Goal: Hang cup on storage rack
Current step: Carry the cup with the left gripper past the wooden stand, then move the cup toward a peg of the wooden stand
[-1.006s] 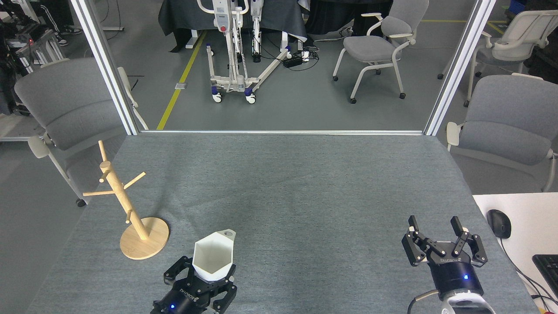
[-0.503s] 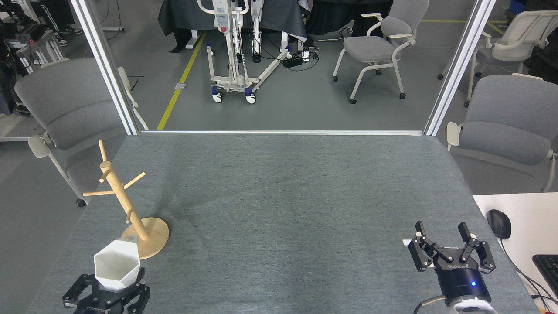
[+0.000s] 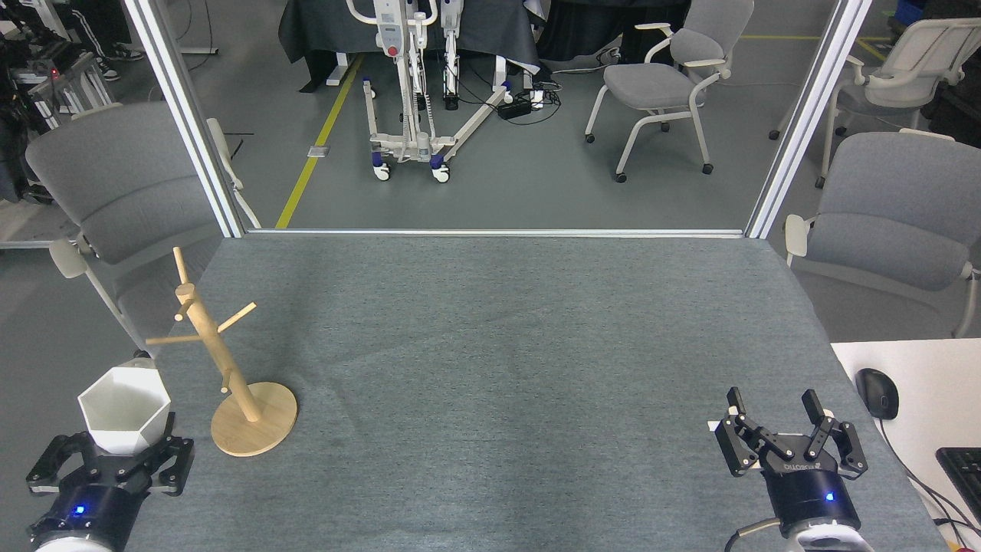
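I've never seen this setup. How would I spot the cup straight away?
Start at the grey table and go to its near left corner, where the wooden storage rack stands. Just left of it, the left gripper holds the cup upright. It is the only white thing there, with a six-sided rim.

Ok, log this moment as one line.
phase: carrying | left end effector: shut on cup, left of storage rack, not hung | right end effector: open, empty, over table

My left end effector (image 3: 115,460) grips the cup (image 3: 125,409) upright at the table's (image 3: 498,345) left edge, left of the rack (image 3: 230,368), not touching it. Right end effector (image 3: 789,433) spread wide, holding nothing, near right edge.
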Motion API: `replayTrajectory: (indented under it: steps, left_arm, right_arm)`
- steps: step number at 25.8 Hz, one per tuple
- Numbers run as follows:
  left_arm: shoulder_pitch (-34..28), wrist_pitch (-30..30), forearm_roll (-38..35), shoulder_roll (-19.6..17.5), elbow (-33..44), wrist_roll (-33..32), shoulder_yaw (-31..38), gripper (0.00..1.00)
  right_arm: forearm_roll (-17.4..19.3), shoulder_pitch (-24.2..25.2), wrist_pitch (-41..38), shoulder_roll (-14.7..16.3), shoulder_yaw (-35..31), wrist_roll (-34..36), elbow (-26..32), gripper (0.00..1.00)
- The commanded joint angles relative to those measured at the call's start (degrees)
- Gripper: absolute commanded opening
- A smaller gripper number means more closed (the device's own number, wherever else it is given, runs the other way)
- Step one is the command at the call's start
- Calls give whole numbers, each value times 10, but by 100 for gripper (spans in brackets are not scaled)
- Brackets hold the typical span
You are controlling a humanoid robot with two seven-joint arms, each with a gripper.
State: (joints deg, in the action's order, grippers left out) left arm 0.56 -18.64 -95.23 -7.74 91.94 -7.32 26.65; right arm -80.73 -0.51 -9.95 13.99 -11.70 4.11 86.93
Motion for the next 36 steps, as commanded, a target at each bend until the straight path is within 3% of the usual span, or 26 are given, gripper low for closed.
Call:
replayTrajectory:
  steps: [1,11,23,36]
  left_arm:
    - [36,3,-17,-10,-28,-5,11,0]
    - [125,19,-58,-25,-102,-23,26,0]
    - [113,10,-104,-23,-98,-22,20,0]
    - [113,18,-129,-15,-106,-21,-30,0]
  right_arm:
    - [0,-2,-2,2,0,-1,-3,100]
    - [0,-23,-1,2,1,-2,-9,100]
    - [0,-29,-2,2,1,-2,-17,100]
    - [0,-31,-2,3,1,-2,-17,100]
